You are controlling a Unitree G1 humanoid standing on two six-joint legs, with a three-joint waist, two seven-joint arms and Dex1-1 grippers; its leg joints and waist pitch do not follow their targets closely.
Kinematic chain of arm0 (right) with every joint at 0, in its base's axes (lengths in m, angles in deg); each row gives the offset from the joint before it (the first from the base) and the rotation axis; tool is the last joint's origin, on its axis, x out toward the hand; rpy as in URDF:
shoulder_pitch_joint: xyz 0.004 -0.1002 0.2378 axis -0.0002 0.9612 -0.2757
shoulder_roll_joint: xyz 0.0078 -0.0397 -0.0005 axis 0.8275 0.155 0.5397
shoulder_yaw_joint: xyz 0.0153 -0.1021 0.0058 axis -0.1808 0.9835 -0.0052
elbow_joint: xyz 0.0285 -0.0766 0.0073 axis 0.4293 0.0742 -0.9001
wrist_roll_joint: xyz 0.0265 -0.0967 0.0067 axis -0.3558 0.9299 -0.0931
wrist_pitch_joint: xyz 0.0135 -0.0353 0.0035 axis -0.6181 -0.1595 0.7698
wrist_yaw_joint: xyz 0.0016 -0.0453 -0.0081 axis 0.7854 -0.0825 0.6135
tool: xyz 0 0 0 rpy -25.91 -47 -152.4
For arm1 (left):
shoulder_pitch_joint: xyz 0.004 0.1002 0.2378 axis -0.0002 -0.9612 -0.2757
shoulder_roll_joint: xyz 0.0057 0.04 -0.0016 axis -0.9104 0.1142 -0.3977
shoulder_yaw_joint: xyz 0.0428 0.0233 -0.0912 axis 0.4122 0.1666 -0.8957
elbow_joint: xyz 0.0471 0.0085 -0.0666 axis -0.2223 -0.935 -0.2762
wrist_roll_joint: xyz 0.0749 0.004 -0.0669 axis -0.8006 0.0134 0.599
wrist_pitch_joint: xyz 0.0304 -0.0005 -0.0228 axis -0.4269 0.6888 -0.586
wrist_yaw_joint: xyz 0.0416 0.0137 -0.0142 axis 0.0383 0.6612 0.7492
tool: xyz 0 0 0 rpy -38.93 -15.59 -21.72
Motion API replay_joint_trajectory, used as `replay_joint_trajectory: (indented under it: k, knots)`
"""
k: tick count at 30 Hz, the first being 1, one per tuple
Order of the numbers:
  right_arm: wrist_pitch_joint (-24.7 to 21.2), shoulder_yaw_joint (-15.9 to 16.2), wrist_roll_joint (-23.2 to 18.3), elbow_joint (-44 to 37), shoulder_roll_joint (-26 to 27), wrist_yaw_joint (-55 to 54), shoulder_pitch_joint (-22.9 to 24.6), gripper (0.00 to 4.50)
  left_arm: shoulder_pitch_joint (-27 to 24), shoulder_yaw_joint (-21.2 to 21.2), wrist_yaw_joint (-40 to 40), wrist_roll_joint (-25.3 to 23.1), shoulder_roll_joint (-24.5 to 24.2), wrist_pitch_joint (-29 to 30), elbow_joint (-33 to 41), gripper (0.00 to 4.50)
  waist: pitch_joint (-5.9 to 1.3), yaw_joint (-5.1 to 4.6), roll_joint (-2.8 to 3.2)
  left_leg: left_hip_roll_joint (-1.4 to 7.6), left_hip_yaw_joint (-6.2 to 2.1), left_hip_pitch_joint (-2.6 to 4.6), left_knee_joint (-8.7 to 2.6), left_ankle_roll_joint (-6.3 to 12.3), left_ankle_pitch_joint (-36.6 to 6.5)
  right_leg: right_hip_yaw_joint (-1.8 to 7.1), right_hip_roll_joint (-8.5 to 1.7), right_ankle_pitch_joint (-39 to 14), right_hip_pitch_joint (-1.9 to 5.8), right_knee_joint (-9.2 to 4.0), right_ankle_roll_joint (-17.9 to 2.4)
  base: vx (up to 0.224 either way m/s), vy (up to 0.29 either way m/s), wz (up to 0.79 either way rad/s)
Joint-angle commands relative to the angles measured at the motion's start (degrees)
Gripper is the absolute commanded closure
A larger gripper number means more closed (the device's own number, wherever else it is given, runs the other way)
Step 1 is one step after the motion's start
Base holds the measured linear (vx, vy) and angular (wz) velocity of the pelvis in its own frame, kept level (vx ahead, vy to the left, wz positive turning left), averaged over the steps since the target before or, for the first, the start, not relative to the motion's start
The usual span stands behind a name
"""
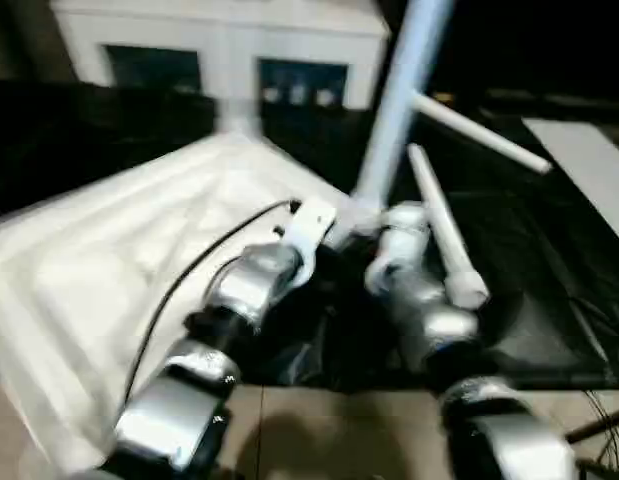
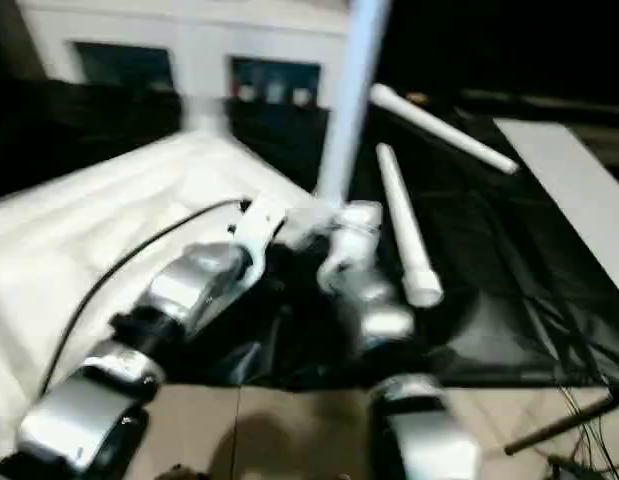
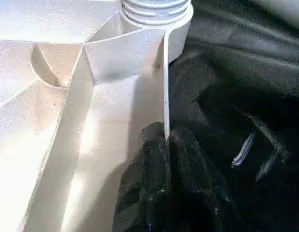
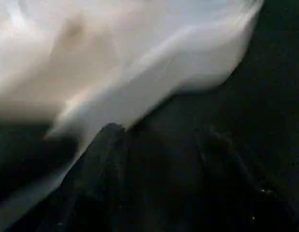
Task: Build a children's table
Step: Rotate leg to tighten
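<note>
The children's table top (image 1: 139, 250) lies underside up on black sheeting (image 1: 549, 300), one leg (image 1: 394, 110) standing in its near corner and one in its far corner (two more legs (image 1: 444, 225) lie beside). Left gripper (image 3: 164, 145) pinches its rim; right gripper (image 4: 159, 140) stands apart, fingers closing.

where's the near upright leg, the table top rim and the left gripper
near upright leg (image 1: 394, 110), left eye view, mid shaft
table top rim (image 3: 165, 72), left wrist view, thin edge wall
left gripper (image 3: 167, 145), left wrist view, fingertips
</note>
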Motion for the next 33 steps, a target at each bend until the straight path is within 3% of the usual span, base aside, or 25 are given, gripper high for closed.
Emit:
replay_joint_trajectory:
  k: [1, 3, 4, 7, 15, 20, 21, 22, 24, 25, 26, 28, 30, 31, 33]
  knots:
    - [0.99, -0.43, 0.16, 0.93, -0.81, 0.06, -1.34, 2.21, -0.28, -0.39, -0.74, 1.30, 0.50, -1.61, 3.12, 4.50, -4.80, 0.50, -0.59, 0.65, -0.35, 0.77, -3.01, 5.29, -3.85, 1.62, -2.33, 3.34, 3.49, -2.40, -13.41, 0.000, 0.000, 0.00]
    - [1.86, -0.41, 0.79, 1.34, -0.81, 0.09, -1.67, 2.21, -0.72, -0.63, -0.79, 1.02, 0.32, -1.64, 3.18, 4.50, -4.63, 0.63, -0.54, 0.64, -0.23, 0.89, -3.00, 5.99, -4.74, 1.61, -2.32, 2.78, 3.28, -2.57, -13.67, 0.000, 0.000, 0.00]
    - [2.09, -0.52, 0.90, 1.53, -0.80, -0.06, -1.80, 2.21, -0.68, -0.70, -0.72, 0.93, 0.30, -1.73, 2.99, 4.50, -4.46, 0.68, -0.62, 0.78, -0.23, 1.00, -3.15, 5.99, -6.72, 1.61, -2.43, -0.36, 3.22, -2.89, -13.65, 0.000, 0.000, 0.00]
    - [3.02, -0.99, 0.96, 1.81, -0.82, -0.22, -2.11, 2.21, -0.62, -0.73, -0.90, 0.69, 0.03, -1.94, 2.66, 4.50, -4.32, 0.53, -0.58, 0.94, -0.29, 1.17, -3.37, 4.69, -9.26, 1.64, -2.46, -4.32, 3.05, -3.28, -12.84, 0.000, 0.000, 0.00]
    - [6.81, -0.97, 1.63, -1.25, -2.41, -0.39, -1.54, 2.21, 0.59, 0.91, -3.56, -0.88, -2.81, -7.18, 0.22, 4.50, -4.17, 0.50, -0.68, 0.90, -0.34, 1.14, -3.55, 3.93, -9.99, 1.65, -2.46, -6.07, 2.95, -3.53, -11.56, 0.000, 0.000, 0.00]
    - [5.24, -0.64, 2.56, -14.94, -6.52, 0.57, 5.81, 2.21, 0.98, 5.53, -11.54, -3.88, -7.23, -18.08, -0.97, 4.50, -4.12, 1.17, -0.62, 0.81, -0.36, 1.31, -3.63, 3.46, -9.33, 1.79, -2.28, -6.46, 2.89, -3.69, -9.38, 0.000, 0.000, 0.00]
    - [5.24, -0.64, 2.56, -14.94, -6.52, 0.57, 5.81, 2.21, 0.98, 5.53, -11.54, -3.88, -7.23, -18.08, -0.97, 4.50, -4.24, 1.16, -0.58, 0.91, -0.36, 1.36, -3.65, 3.30, -9.35, 1.82, -2.29, -5.92, 2.91, -3.51, -9.59, 0.000, 0.000, 0.00]
    - [4.39, -0.60, 2.96, -17.86, -7.54, 0.98, 7.70, 2.21, 1.47, 5.38, -12.62, -3.54, -7.36, -20.79, -1.73, 4.50, -4.27, 1.19, 0.23, 0.94, -0.46, 1.45, -3.65, 2.90, -9.38, 1.82, -2.28, -4.78, 2.79, -3.41, -10.23, 0.000, 0.000, 0.00]
    - [3.58, -0.78, 3.01, -19.83, -8.23, 1.15, 8.95, 2.21, 2.01, 5.05, -12.62, -3.33, -7.28, -22.74, -2.60, 4.50, -4.40, 1.34, -0.21, 0.91, -0.36, 1.47, -3.56, 2.95, -8.83, 1.82, -2.11, -2.18, 2.94, -3.06, -11.24, 0.000, 0.000, 0.00]
    - [3.20, -0.86, 2.96, -20.51, -8.42, 1.13, 9.34, 2.21, 2.24, 5.00, -12.43, -3.37, -7.27, -23.35, -2.98, 4.50, -4.40, 1.37, 0.07, 0.85, -0.33, 1.39, -3.53, 3.19, -8.62, 1.86, -2.14, -0.81, 2.95, -3.06, -11.69, 0.000, 0.000, 0.00]
    - [2.84, -0.93, 2.87, -21.12, -8.56, 1.10, 9.68, 2.21, 2.44, 4.98, -12.21, -3.43, -7.26, -23.89, -3.35, 4.50, -4.44, 1.42, -0.05, 0.85, -0.32, 1.41, -3.49, 3.44, -8.71, 1.85, -2.19, -0.44, 3.01, -2.98, -12.20, 0.000, 0.000, 0.00]
    - [0.58, -0.42, 2.49, -24.26, -9.06, 0.91, 11.16, 2.21, 3.84, 6.08, -10.43, -5.33, -7.76, -29.59, -6.32, 4.50, -4.29, 1.46, 0.40, 0.78, -0.41, 1.34, -3.61, 3.42, -9.68, 1.89, -2.19, -1.94, 3.06, -3.32, -11.73, 0.000, 0.000, 0.00]
    - [-0.32, -0.03, 2.49, -25.54, -9.15, 1.15, 11.84, 2.21, 4.25, 4.75, -11.06, -4.15, -7.43, -30.12, -6.73, 4.50, -4.29, 1.60, 0.13, 0.84, -0.39, 1.52, -3.64, 3.00, -10.64, 1.93, -2.35, -3.22, 3.05, -3.49, -11.31, 0.000, 0.000, 0.00]
    - [-0.88, 0.19, 2.46, -26.21, -9.15, 1.51, 12.21, 2.28, 4.37, 4.06, -11.22, -3.73, -7.36, -30.38, -6.75, 4.06, -4.24, 1.62, 0.06, 0.87, -0.41, 1.40, -3.70, 2.85, -10.71, 1.89, -2.39, -3.83, 3.09, -3.50, -11.39, 0.000, 0.000, 0.00]
    - [-1.36, 0.27, 2.45, -26.79, -9.12, 1.72, 12.49, 2.28, 4.47, 3.79, -11.22, -3.67, -7.37, -30.74, -6.95, 4.06, -4.25, 1.56, 0.13, 0.87, -0.43, 1.33, -3.67, 2.75, -10.89, 1.89, -2.45, -4.36, 3.04, -3.49, -11.66, 0.000, 0.000, 0.00]
